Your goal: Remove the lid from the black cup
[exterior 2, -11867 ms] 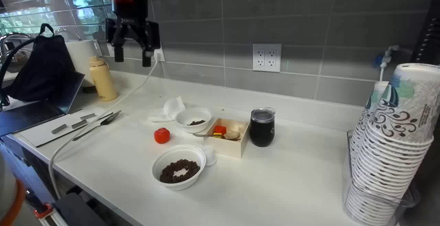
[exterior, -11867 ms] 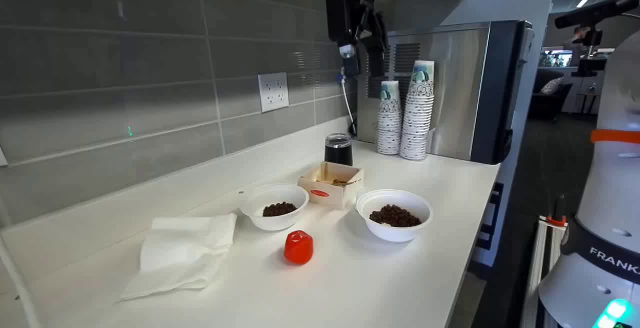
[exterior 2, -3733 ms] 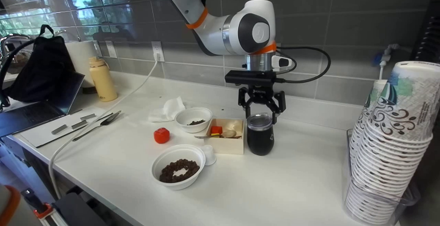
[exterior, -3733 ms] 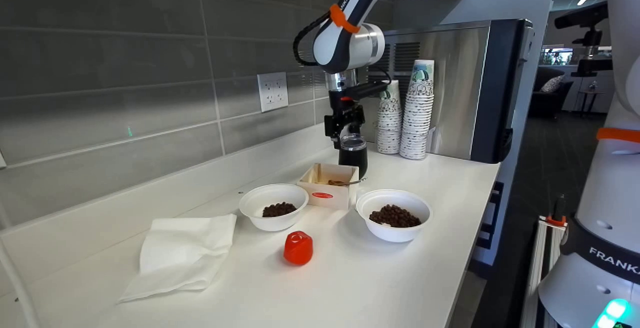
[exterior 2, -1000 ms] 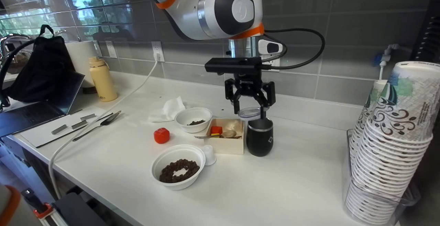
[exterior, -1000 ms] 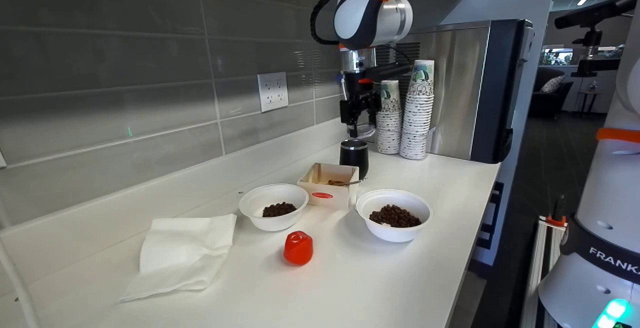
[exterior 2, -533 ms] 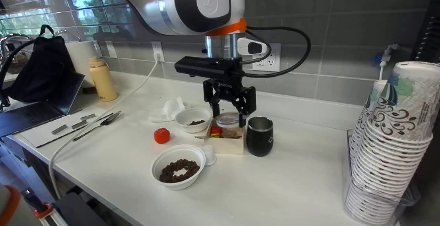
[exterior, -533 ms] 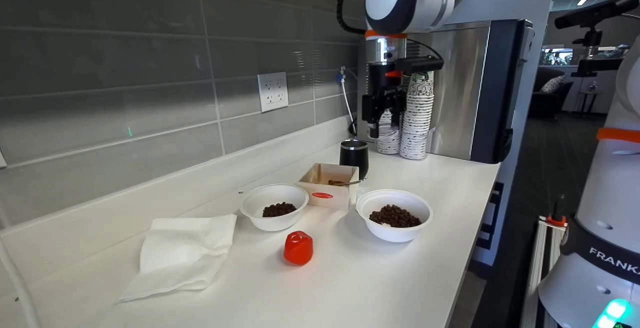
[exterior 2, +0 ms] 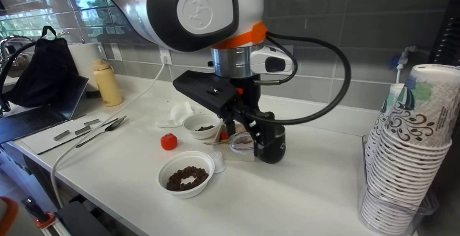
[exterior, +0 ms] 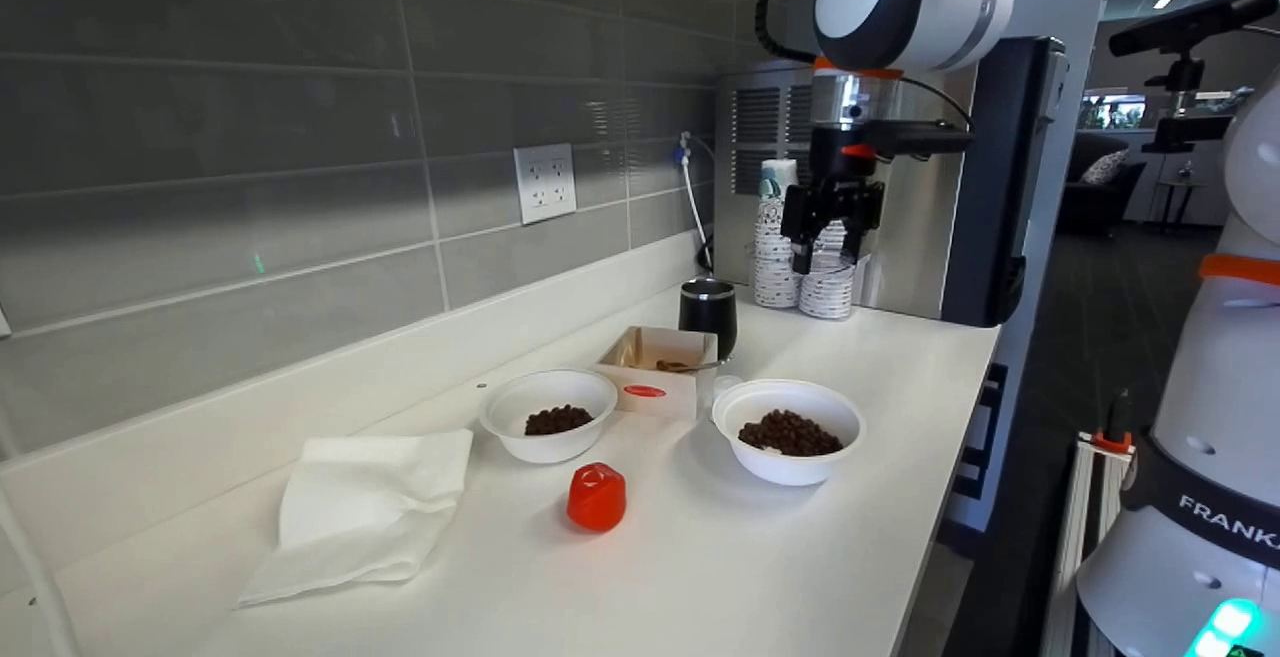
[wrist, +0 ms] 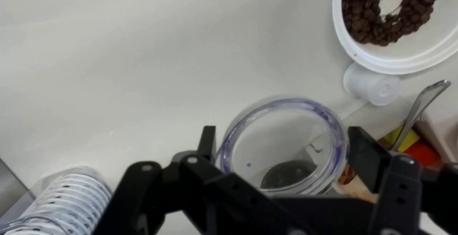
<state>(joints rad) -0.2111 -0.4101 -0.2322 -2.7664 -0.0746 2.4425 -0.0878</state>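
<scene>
Lid (exterior 2: 240,142), transparent, tight between the wide-set fingertips of the Robotiq gripper (wrist: 282,145), aloft, off the black tumbler (exterior: 708,320).

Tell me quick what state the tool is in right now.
Tool: closed on the clear lid, holding it off the black cup.

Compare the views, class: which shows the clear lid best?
The wrist view: the clear lid looks large, nearly whole. Both exterior views show it smaller, slantwise, against stacked cups or the wooden box.
</scene>
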